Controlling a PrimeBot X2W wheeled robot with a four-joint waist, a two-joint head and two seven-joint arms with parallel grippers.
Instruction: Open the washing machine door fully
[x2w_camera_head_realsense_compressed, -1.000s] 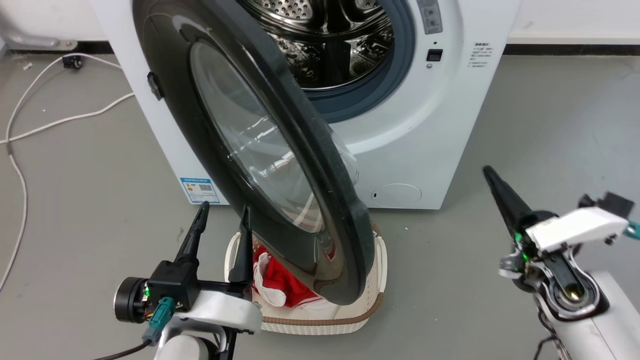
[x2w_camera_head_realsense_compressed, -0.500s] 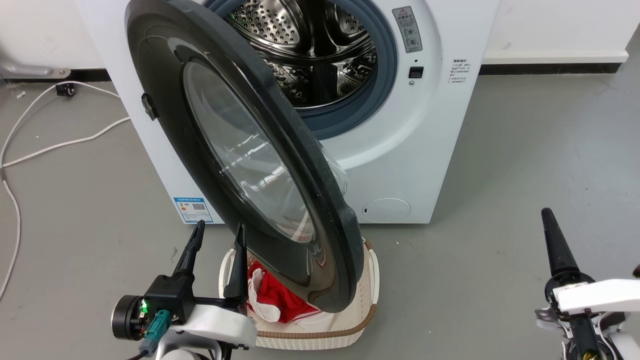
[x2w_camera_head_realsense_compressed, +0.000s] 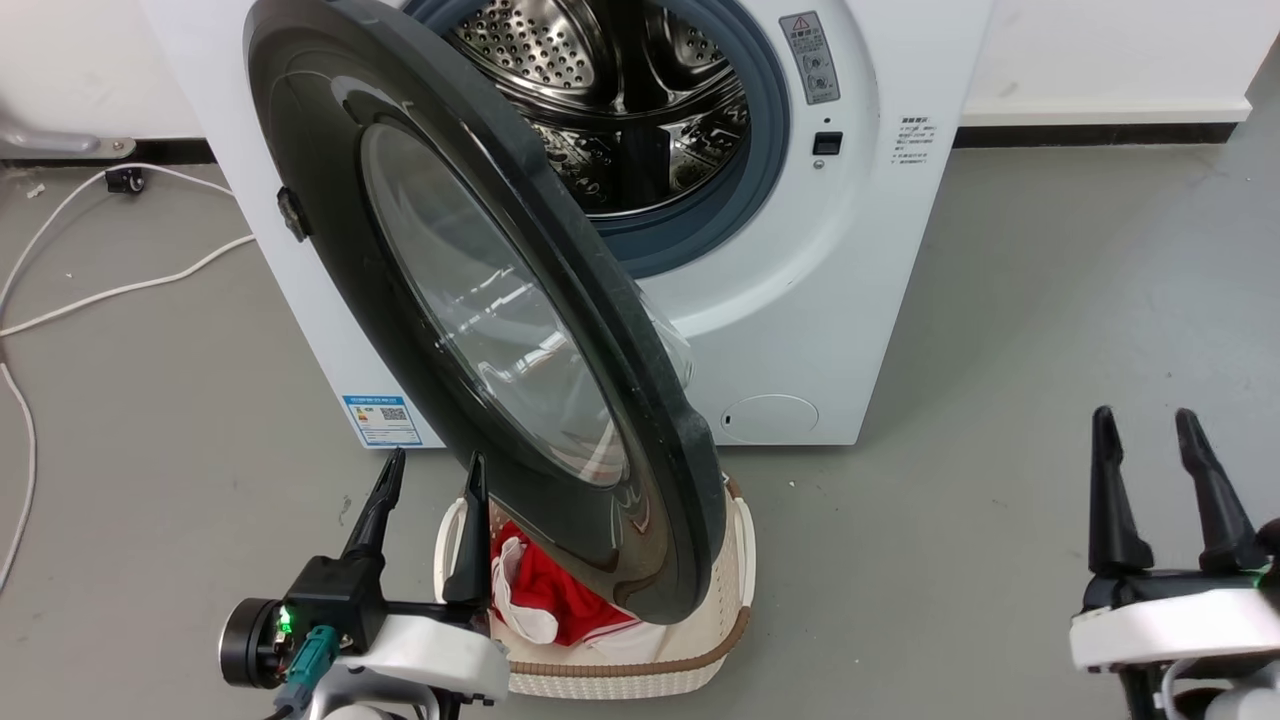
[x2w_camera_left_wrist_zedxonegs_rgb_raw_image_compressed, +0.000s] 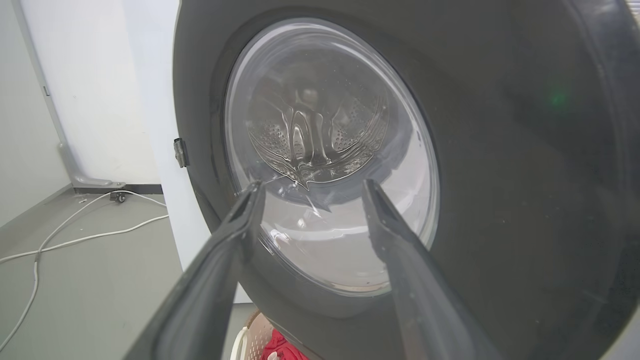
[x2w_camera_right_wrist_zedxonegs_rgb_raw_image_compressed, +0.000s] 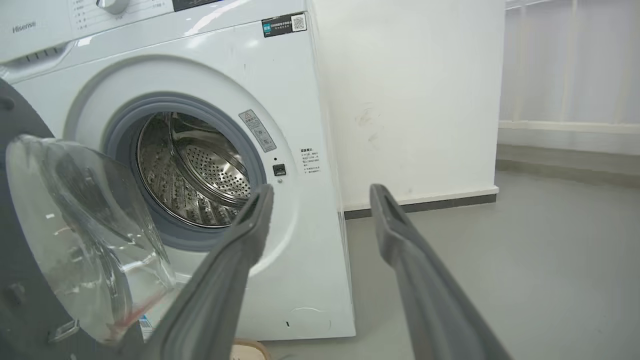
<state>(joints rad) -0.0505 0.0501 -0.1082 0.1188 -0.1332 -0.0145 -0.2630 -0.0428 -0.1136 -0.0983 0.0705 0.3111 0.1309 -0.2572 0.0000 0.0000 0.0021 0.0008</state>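
head view is showing the washing machine door hanging half open, left hand wide and empty just beside its rim, right hand wide, empty, well apart, full swing seemingly remaining.

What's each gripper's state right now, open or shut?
Left gripper: open, holding nothing, beside the washing machine door.
Right gripper: open, holding nothing.

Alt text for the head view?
The black, glass-windowed washing machine door stands partly open from the washing machine, baring the steel drum. The open left gripper sits near the door's lower edge, by a cream laundry basket; the open right gripper hangs apart, lower right.
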